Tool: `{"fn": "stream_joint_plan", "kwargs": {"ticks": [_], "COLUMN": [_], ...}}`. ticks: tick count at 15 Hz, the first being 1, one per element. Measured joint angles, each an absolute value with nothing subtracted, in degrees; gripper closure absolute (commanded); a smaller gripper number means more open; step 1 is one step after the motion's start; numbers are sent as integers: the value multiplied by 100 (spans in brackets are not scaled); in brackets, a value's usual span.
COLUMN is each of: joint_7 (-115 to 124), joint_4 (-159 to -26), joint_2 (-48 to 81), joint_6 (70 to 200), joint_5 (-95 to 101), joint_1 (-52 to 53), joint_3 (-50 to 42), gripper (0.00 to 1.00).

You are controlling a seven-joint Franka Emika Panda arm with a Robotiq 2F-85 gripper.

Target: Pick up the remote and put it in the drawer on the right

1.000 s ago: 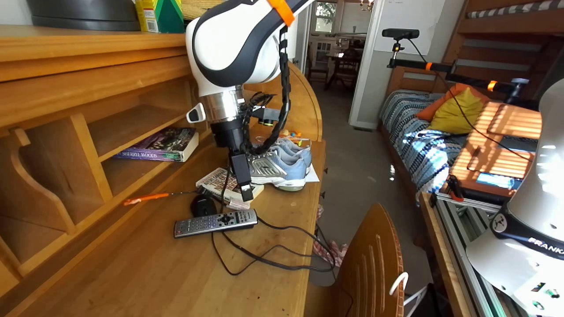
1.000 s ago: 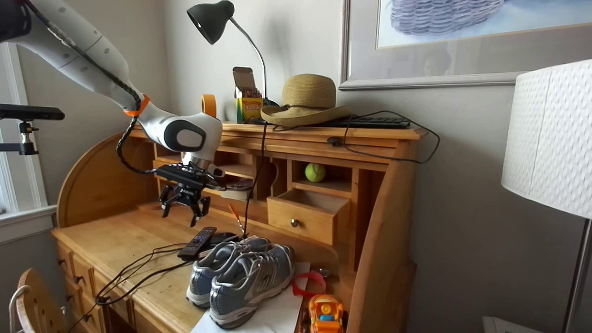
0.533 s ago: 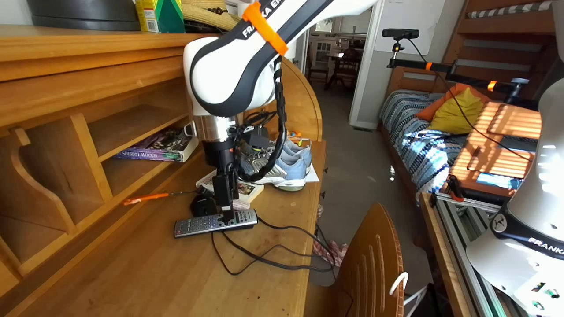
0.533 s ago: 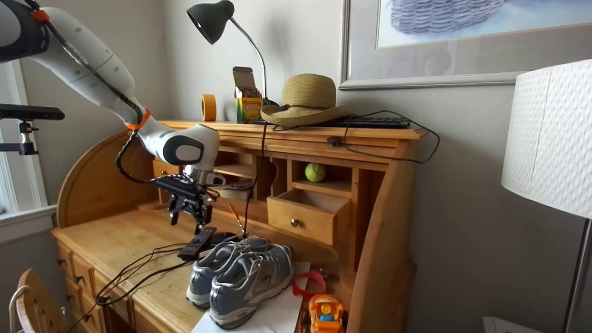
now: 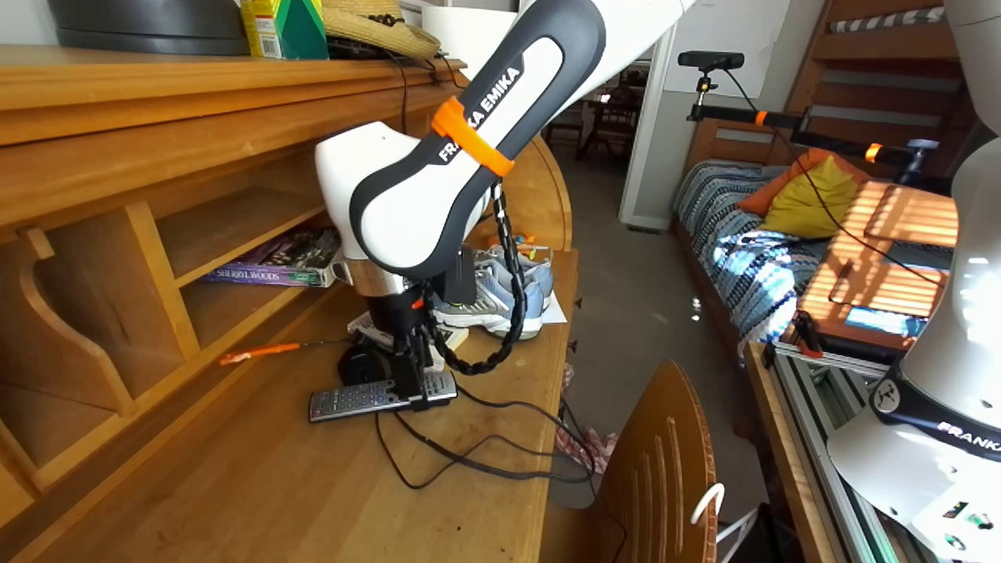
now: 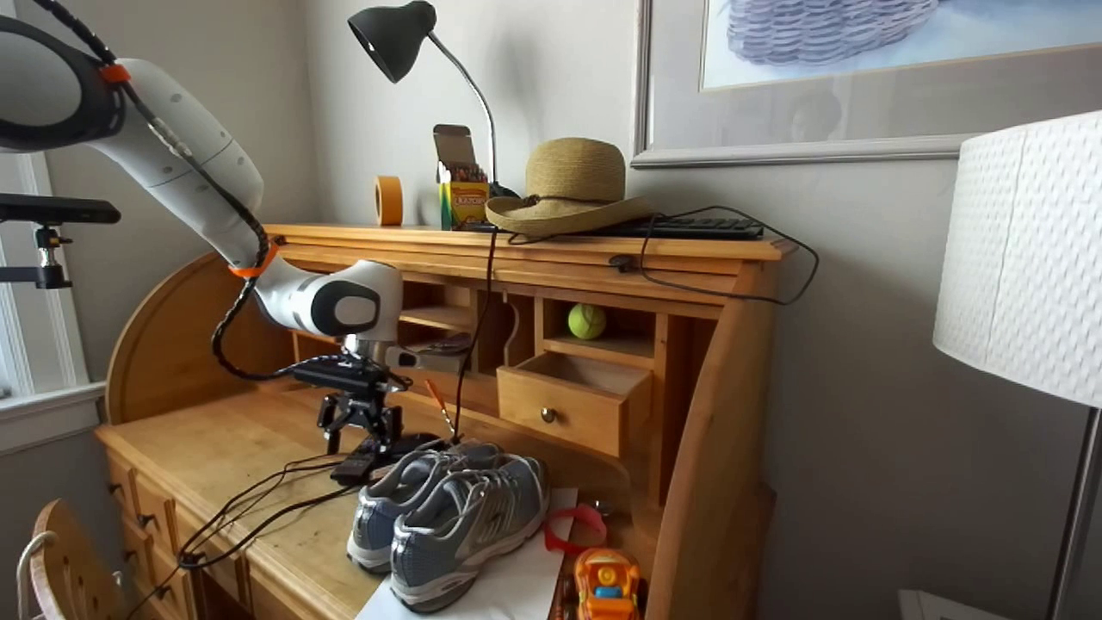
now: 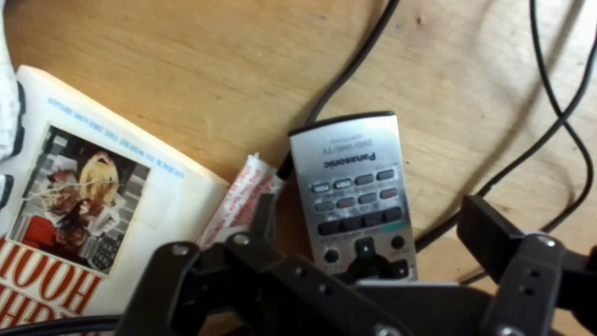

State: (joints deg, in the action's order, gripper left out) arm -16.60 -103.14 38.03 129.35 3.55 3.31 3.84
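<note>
crowding the remote [image 7: 357, 191]: black cords [image 7: 336, 85], paperback [image 7: 112, 200], grey-blue shoes [image 6: 469, 517]

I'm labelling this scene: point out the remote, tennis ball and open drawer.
Remote [image 7: 357, 200]: in the wrist view, buttoned face.
Tennis ball [image 6: 587, 321]: in an exterior view, its middle.
Open drawer [image 6: 578, 417]: in an exterior view, front panel.
</note>
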Motion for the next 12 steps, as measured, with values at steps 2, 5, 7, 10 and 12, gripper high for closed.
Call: {"fn": "stream_joint_plan", "kwargs": {"ticks": [2, 5, 7, 10, 12], "joint_7": [-1723, -2000, -2164, -2353, -2433], "joint_4": [-10237, -10098, -10013, -9912, -9867], "joint_2": [3892, 4031, 4103, 4156, 4171], "joint_6": [12797, 12718, 12701, 12674, 12645], "joint_5": [672, 1019, 1132, 1220, 1244], "joint_1": [358, 365, 365, 364, 364], "joint_3": [373, 374, 377, 391, 399], "gripper": [0, 26, 42, 66, 69]}}
